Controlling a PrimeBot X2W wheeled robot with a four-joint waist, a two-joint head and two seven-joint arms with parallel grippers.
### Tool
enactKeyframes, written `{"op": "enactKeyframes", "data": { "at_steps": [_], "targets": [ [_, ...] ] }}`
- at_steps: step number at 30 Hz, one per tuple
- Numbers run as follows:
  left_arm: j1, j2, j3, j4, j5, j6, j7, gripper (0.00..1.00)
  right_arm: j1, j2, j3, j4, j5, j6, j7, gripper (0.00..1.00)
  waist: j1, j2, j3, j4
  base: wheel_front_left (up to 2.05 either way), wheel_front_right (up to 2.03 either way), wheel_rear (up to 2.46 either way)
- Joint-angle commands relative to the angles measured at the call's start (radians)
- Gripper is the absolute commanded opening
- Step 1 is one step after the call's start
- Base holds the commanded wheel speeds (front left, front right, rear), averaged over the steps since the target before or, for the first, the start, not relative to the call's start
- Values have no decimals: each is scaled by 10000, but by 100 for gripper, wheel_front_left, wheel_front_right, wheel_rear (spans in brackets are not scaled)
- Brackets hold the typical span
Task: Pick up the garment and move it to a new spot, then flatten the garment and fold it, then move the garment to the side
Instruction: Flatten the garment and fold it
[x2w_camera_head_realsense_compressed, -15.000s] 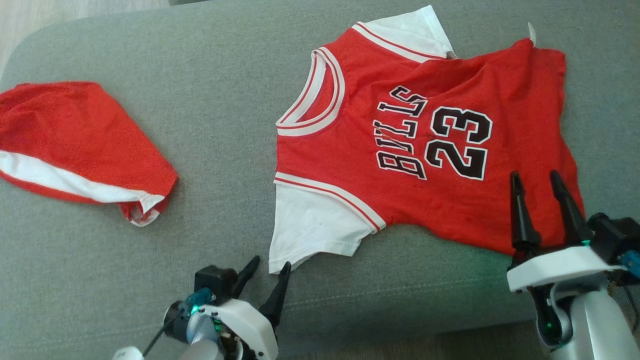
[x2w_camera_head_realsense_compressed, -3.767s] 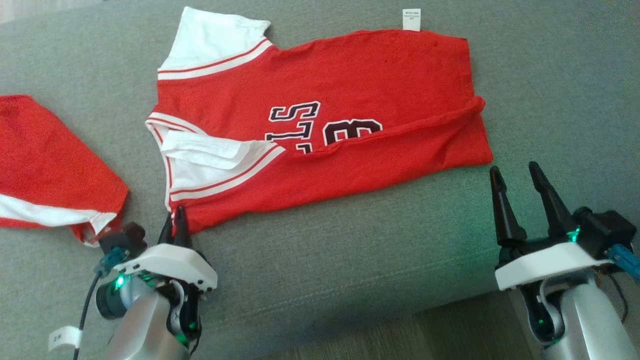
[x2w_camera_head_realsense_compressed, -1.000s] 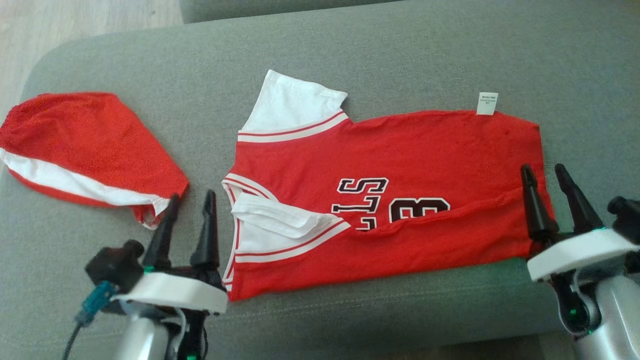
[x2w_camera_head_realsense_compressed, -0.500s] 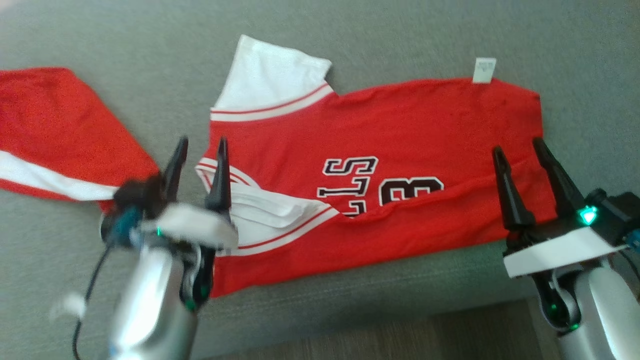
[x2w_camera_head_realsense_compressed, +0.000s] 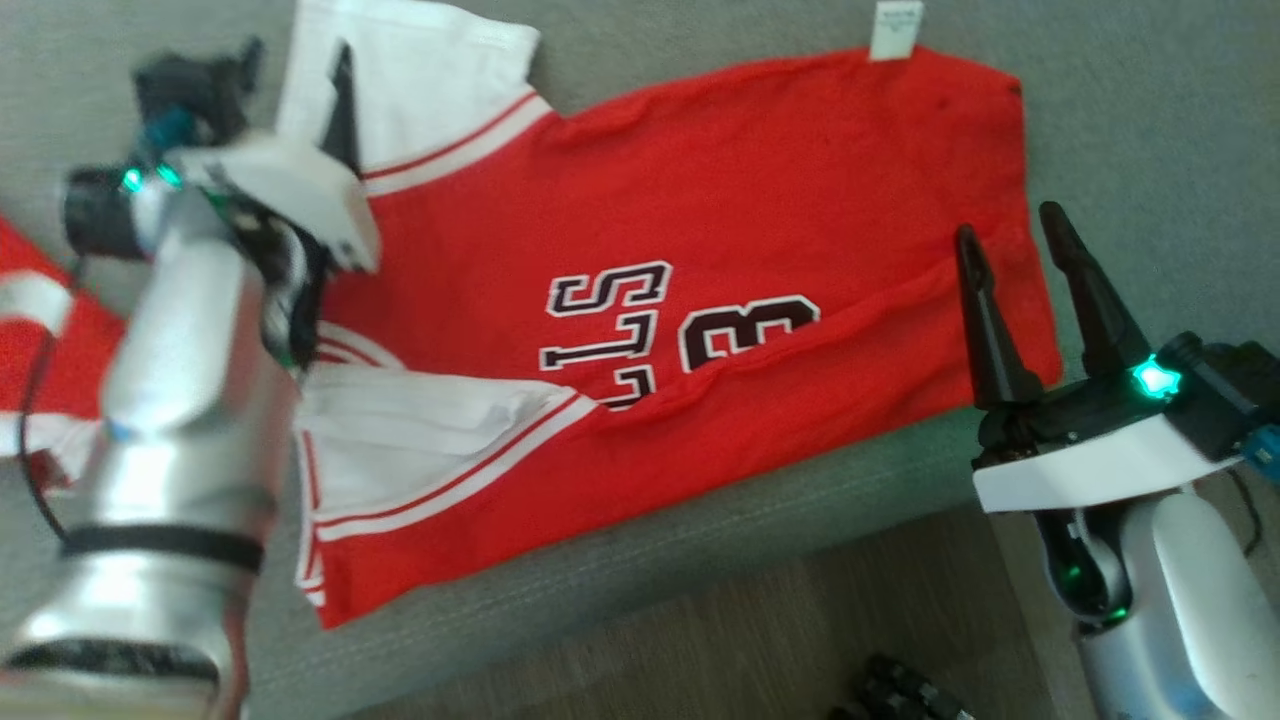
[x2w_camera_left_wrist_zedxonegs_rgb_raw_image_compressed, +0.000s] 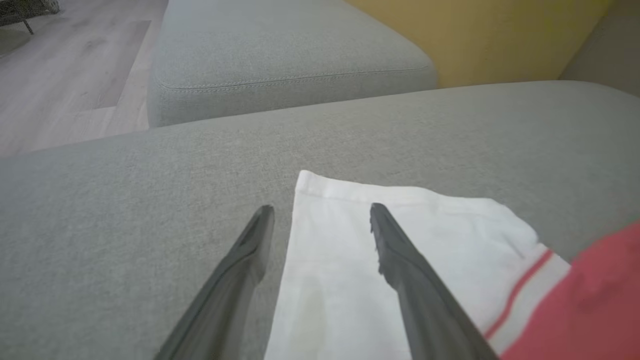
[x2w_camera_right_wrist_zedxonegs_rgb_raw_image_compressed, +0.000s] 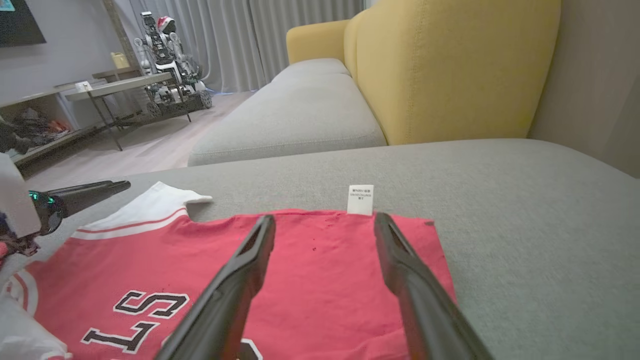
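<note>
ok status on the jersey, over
Left gripper open, straddling white sleeve edge. Right gripper open over hem. Jersey half-folded on cushion. Other red garment off to left.

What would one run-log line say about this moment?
jersey: on grey sofa, near edge folded over | left gripper: open, straddling white sleeve edge | right gripper: open, above jersey

Home living room, grey sofa, yellow backrest, curtains, wooden floor, low table
</note>
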Motion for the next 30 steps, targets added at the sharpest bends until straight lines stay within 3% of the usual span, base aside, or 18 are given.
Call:
{"op": "enactKeyframes", "data": {
  "at_steps": [1,11,17,18,24,30],
  "targets": [
    [-539,388,288,-85,11,74,-13,100,-188,56,162,-358,-36,-2,-75,100,-1,0,324,-319,0,0,0],
    [-2294,1043,-183,2257,560,4,493,100,-402,283,348,-175,60,-2,-86,100,-1,0,686,-772,0,0,0],
    [-2766,1035,-427,3087,634,-215,482,99,-406,296,340,-21,44,-2,-88,100,-1,0,771,-773,0,0,0],
    [-2798,988,-467,3229,602,-358,551,0,-403,292,319,24,28,-2,-88,100,-1,0,771,-749,0,0,0],
    [-2926,761,-587,3509,458,-753,135,0,-536,240,169,250,-107,-2,-29,100,-1,0,693,-525,0,0,0],
    [-2795,385,-130,2947,-125,-628,-1194,0,-1058,391,105,387,-360,-2,478,100,-1,0,460,-25,0,0,0]
  ]
}}
